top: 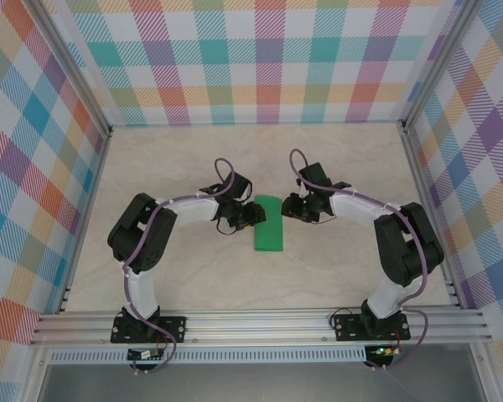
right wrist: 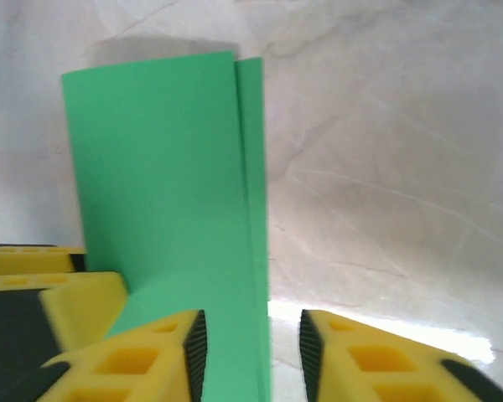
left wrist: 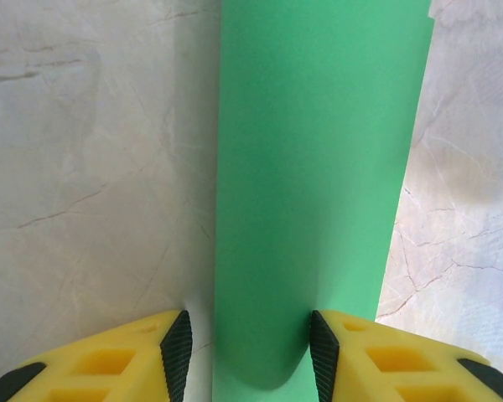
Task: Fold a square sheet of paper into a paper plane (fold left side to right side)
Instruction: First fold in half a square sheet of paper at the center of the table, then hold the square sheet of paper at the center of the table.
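Square sheet of paper [top: 268,224], bright green and doubled over, lies as a narrow strip at the middle of the table [top: 168,167]. Its long axis runs twelve to six, and along one long edge the top layer is not quite flush with the lower one. The left gripper [top: 253,218] sits at the strip's nine o'clock. Its jaws are partly apart and straddle the soft, rounded fold without pinching it, one pad standing clear of the paper. I judge it is placed there to flatten the crease. The right gripper [top: 290,207] hovers at two o'clock with its jaws parted over the loose edges, gripping nothing, probably there to steady the layers. I see no containers; the sheet lies straight on the tabletop.
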Motion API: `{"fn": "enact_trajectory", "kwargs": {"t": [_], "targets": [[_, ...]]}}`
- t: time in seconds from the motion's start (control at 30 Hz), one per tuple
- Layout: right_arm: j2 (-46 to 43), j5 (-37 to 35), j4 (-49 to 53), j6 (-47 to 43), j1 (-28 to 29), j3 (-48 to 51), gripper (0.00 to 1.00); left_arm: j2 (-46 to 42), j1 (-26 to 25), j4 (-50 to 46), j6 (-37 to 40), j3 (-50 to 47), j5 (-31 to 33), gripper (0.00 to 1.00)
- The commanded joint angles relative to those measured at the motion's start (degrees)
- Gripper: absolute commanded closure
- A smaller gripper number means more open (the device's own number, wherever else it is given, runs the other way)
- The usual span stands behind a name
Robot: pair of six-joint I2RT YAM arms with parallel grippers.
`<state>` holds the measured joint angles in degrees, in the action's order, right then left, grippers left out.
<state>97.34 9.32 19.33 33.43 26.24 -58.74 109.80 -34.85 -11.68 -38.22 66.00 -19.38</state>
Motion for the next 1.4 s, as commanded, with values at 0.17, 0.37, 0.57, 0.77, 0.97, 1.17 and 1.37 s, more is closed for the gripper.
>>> {"fn": "enact_trajectory", "kwargs": {"t": [0.17, 0.37, 0.57, 0.77, 0.97, 1.17, 1.37], "targets": [[2.0, -3.6, 4.2, -1.2, -0.4, 2.3, 0.82, 2.0, -1.6, -2.9, 1.9, 2.5, 0.0, 0.55], [3.2, -3.3, 4.5, -1.0, -0.4, 2.8, 0.85, 2.7, -2.1, -3.5, 2.3, 3.4, 0.2, 0.54], [3.5, -3.0, 4.6, -1.3, -0.4, 2.9, 0.86, 3.1, -2.2, -3.8, 2.8, 3.9, 0.9, 0.54], [3.3, -2.9, 4.8, -1.4, -0.3, 2.7, 0.86, 3.5, -2.3, -5.7, 3.0, 4.1, 0.7, 0.54], [3.3, -2.7, 4.7, -1.3, -0.3, 2.7, 0.86, 4.1, -2.4, -6.2, 2.9, 4.6, 0.6, 0.54], [3.0, -2.3, 4.6, -1.4, -0.3, 2.7, 0.86, 4.4, -2.5, -6.1, 2.8, 4.8, 0.6, 0.54], [2.7, -1.9, 4.3, -1.4, -0.2, 2.6, 0.86, 4.7, -2.6, -6.2, 2.8, 5.1, 0.6, 0.54]]}}
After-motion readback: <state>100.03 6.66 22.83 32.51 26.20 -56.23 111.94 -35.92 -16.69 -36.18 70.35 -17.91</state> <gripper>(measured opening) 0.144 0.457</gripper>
